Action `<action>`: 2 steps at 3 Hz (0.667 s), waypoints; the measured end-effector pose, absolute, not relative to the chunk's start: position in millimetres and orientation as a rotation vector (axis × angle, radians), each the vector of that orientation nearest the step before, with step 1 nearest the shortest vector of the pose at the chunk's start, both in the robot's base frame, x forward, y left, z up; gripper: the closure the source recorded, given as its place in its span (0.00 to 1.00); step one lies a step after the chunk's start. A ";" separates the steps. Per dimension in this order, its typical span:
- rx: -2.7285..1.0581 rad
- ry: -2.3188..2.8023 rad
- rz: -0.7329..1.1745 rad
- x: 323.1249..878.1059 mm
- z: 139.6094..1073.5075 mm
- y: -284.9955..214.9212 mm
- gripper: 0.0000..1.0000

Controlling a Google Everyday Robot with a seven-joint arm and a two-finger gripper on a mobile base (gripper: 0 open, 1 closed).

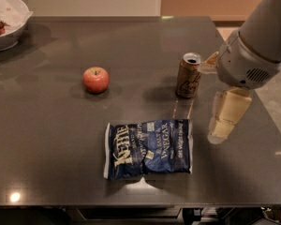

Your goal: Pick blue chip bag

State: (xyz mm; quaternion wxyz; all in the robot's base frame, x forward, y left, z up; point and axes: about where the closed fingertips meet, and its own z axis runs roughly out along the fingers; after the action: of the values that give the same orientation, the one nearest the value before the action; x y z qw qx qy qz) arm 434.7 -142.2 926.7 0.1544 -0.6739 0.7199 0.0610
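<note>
The blue chip bag point(148, 147) lies flat on the dark table point(51, 139), near the front edge, with white "Kettle" lettering facing up. My gripper point(223, 123) hangs from the white arm at the right, just right of the bag and above the table, pointing down. It holds nothing that I can see. The gripper is apart from the bag.
A brown drink can point(188, 75) stands upright behind the bag, close to the arm's left side. A red apple point(96, 79) sits left of the can. A white bowl point(4, 20) with dark food is at the far left corner.
</note>
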 end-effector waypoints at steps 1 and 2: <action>-2.015 1.995 0.207 423.0 909.8 -117.4 0.00; -2.086 1.942 0.214 415.6 894.6 -97.3 0.00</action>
State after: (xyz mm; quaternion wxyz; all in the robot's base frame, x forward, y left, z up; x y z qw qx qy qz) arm 415.6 -97.3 894.6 0.1412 -0.7225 0.6728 0.0741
